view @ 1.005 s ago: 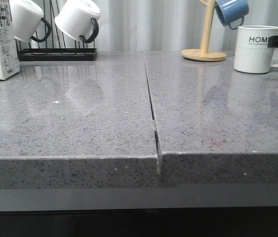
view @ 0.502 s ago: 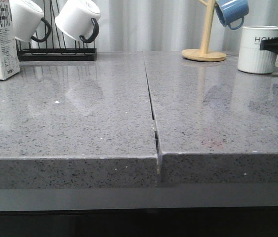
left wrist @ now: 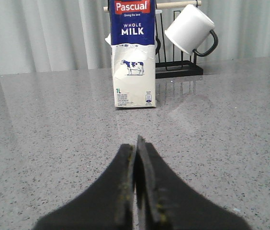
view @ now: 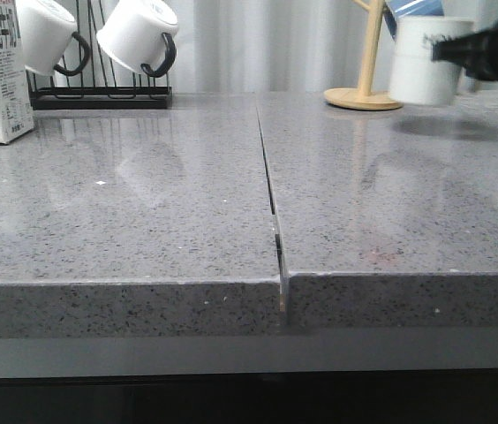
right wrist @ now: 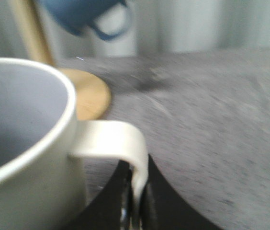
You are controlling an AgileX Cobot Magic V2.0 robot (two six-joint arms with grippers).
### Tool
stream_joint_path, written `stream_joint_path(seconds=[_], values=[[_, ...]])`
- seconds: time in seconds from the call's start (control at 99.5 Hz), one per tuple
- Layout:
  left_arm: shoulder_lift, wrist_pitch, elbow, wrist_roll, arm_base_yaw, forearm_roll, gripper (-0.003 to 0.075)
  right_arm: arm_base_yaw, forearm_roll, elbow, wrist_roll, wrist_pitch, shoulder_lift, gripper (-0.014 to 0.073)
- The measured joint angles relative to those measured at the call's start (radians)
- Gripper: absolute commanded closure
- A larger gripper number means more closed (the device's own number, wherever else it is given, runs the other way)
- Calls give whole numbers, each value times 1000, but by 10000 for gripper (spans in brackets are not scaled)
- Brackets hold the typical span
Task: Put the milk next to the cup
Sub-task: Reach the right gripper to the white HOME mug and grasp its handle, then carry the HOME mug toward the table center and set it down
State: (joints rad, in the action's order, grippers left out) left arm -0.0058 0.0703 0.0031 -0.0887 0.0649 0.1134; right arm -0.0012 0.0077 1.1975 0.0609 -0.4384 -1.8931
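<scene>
Cup [view: 421, 62] held off counter [view: 143, 203] by handle in right gripper [right wrist: 136, 201]; left gripper [left wrist: 136, 158] closed, empty, facing milk [left wrist: 132, 55].

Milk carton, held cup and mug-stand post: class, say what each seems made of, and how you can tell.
Milk carton: printed paperboard, probably; creased matte faces.
Cup: glazed ceramic, likely; thick smooth rim, soft sheen.
Post: pale wood, seemingly; light tan, unpainted.
</scene>
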Motion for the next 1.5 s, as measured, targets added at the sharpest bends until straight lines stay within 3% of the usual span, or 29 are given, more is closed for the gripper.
stream_joint_path(seconds=[0.362,0.643,1.035,1.115,1.306,1.497], values=[[0,0,0,0,0,0,741,199,0,-178,0,-27,194,651],[0,0,0,0,0,0,741,385,-2,-243,0,-46,209,651],[0,0,0,0,0,0,741,425,-2,-243,-2,-71,114,645],[0,0,0,0,0,0,741,425,-2,-243,-2,-65,110,591],[0,0,0,0,0,0,741,425,-2,-243,-2,-65,110,332],[0,0,0,0,0,0,741,425,3,-287,-2,-66,119,306]])
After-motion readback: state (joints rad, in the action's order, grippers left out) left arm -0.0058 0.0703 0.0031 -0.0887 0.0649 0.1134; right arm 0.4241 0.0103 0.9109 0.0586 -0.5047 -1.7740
